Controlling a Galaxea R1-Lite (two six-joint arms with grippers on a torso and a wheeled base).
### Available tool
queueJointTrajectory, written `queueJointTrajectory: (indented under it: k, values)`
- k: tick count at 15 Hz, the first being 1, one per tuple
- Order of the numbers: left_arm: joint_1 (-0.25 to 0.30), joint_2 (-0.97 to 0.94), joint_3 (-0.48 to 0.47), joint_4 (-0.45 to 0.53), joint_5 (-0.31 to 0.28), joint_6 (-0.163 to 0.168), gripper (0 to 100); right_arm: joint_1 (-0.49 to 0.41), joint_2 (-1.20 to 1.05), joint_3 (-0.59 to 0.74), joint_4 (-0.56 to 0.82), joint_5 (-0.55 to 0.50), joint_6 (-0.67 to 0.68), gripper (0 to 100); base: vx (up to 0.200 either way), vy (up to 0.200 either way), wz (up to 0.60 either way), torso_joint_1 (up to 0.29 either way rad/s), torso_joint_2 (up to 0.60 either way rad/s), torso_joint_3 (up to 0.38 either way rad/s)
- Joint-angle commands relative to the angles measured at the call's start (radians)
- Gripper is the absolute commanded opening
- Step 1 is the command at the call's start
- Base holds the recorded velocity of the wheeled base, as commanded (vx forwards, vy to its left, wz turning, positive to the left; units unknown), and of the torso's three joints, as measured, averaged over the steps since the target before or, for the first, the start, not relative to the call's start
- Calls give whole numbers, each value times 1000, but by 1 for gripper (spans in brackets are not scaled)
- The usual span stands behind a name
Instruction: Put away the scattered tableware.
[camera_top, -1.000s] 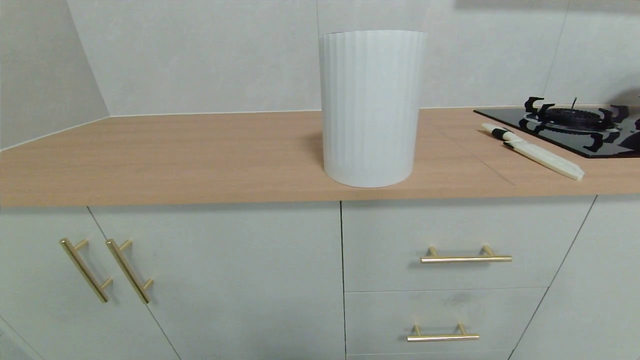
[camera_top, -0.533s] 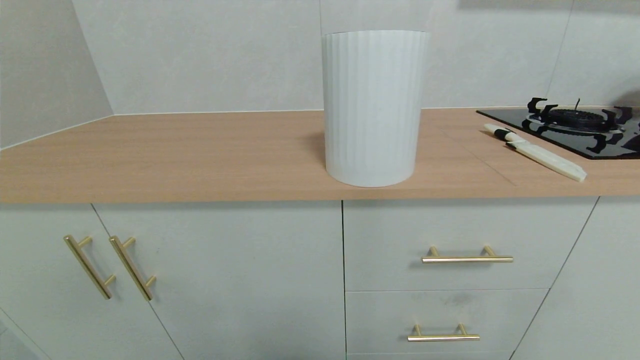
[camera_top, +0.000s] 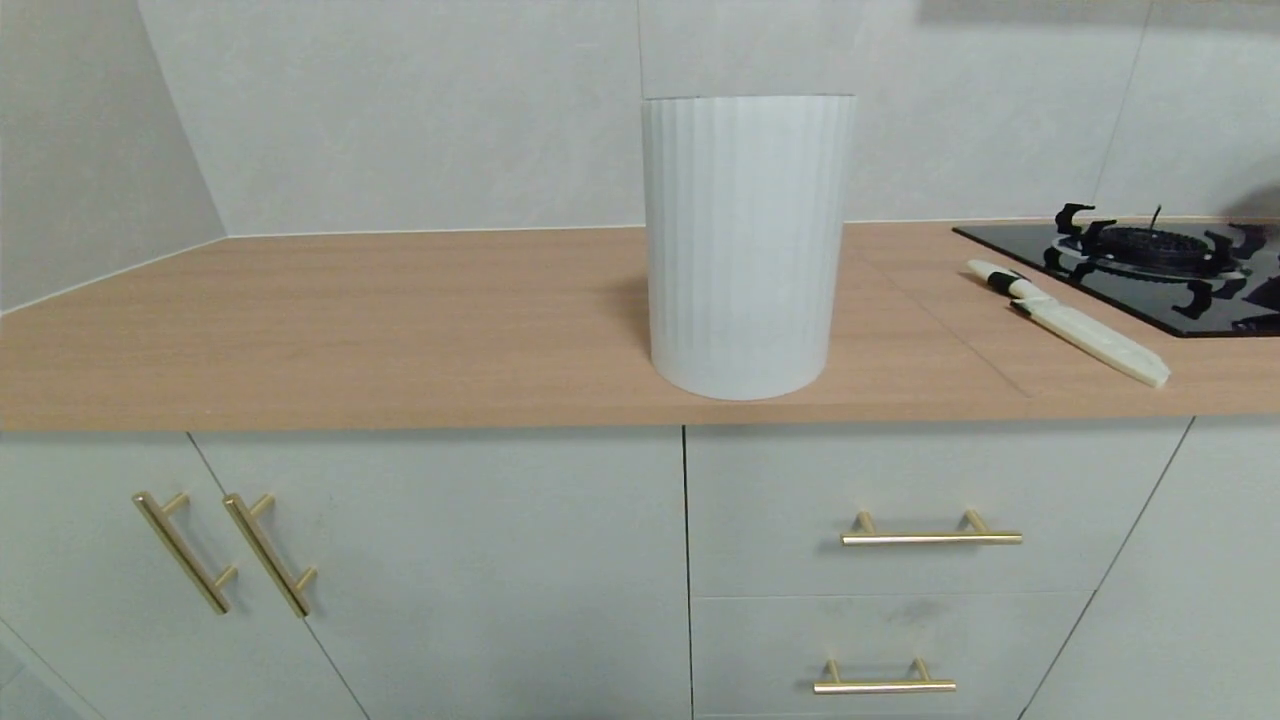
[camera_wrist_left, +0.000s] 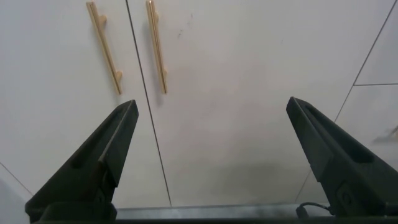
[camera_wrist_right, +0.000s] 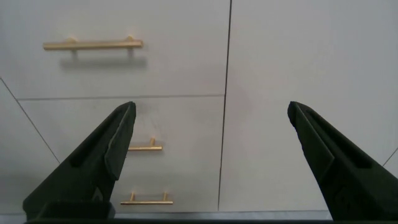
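Knife (camera_top: 1065, 322) is noted flat on the worktop (camera_top: 350, 330), just beside the hob (camera_top: 1150, 265), right of the white ribbed container (camera_top: 745, 245). Left tool (camera_wrist_left: 210, 104) is held wide apart before cabinet doors (camera_wrist_left: 236, 93). Right tool (camera_wrist_right: 210, 107) is likewise apart before drawer fronts (camera_wrist_right: 124, 74).

Ribbed white container (camera_top: 745, 250): no readable print.
Knife (camera_top: 1070, 325): no readable marking.
Cabinet fronts (camera_top: 450, 560): no readable labels.

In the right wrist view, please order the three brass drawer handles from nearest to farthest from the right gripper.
1. Top brass bar handle, upper drawer; looks largest.
2. Middle brass bar handle, drawer below; partly hidden by the jaws.
3. Bottom brass bar handle, lowest drawer; farthest.
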Motion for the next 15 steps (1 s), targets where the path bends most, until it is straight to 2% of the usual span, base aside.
queueJointTrajectory:
  k: [1,15]
  values:
    - [0,0,0,0,0,0,100,1,1,0,0,0,0,100,0,0,0,188,-486,-295]
    - [0,0,0,0,0,0,100,1,1,0,0,0,0,100,0,0,0,191,-485,-284]
